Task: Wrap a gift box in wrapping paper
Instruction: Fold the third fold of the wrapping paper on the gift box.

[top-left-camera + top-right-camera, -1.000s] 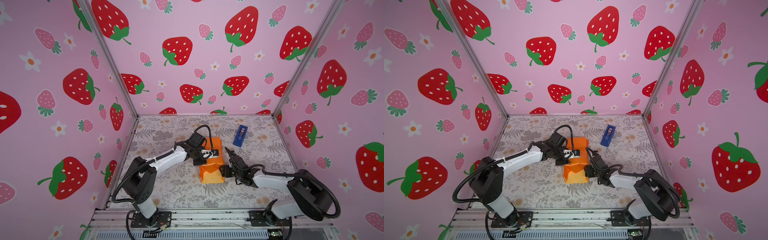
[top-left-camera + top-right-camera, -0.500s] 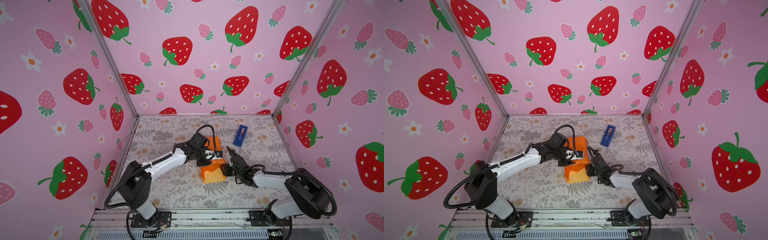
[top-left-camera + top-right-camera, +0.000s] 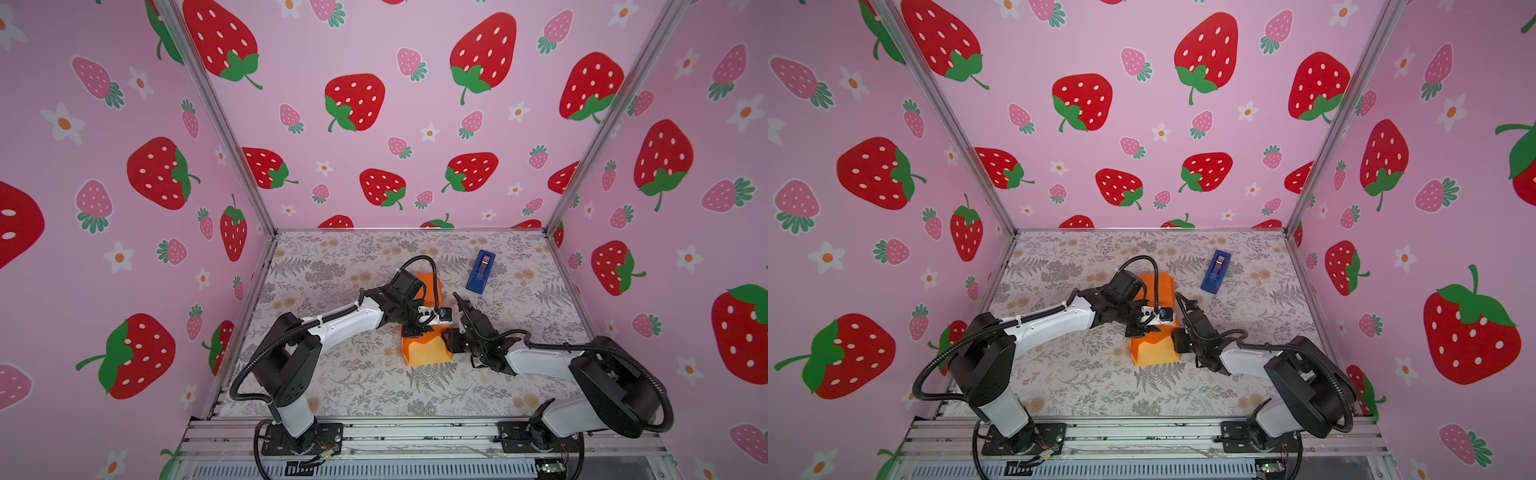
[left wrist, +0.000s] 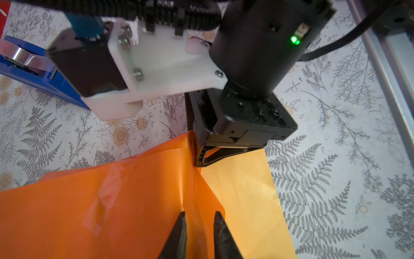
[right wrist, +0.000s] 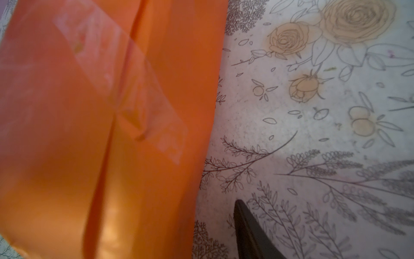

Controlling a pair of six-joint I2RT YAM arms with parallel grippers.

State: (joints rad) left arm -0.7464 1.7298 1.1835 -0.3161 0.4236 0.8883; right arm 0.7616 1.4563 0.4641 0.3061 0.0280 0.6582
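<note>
The wrapping paper (image 3: 428, 353) (image 3: 1154, 353) is folded into a glossy orange parcel at the middle of the table, and the gift box is hidden inside it. A dull yellow-orange flap (image 4: 242, 197) lies flat at the parcel's near end. My left gripper (image 3: 414, 331) (image 3: 1139, 331) (image 4: 199, 216) reaches over the top, its jaws narrowly open astride a raised ridge of paper. My right gripper (image 3: 449, 338) (image 3: 1177, 338) (image 4: 199, 163) stands at the parcel's right side. It is open: one of its fingers (image 5: 248, 228) is clear of the paper (image 5: 112, 134), the other is hidden behind it.
A blue tape dispenser (image 3: 481, 271) (image 3: 1215, 271) (image 4: 33, 71) lies at the back right on the grey floral table cover (image 3: 332, 374). A strip of clear tape (image 5: 139, 94) sits across a seam of the paper. Pink strawberry walls enclose three sides, and a metal rail (image 3: 415, 432) runs along the front.
My left gripper has slid along the parcel's top toward its near end. The right gripper has stayed beside the parcel's right side.
</note>
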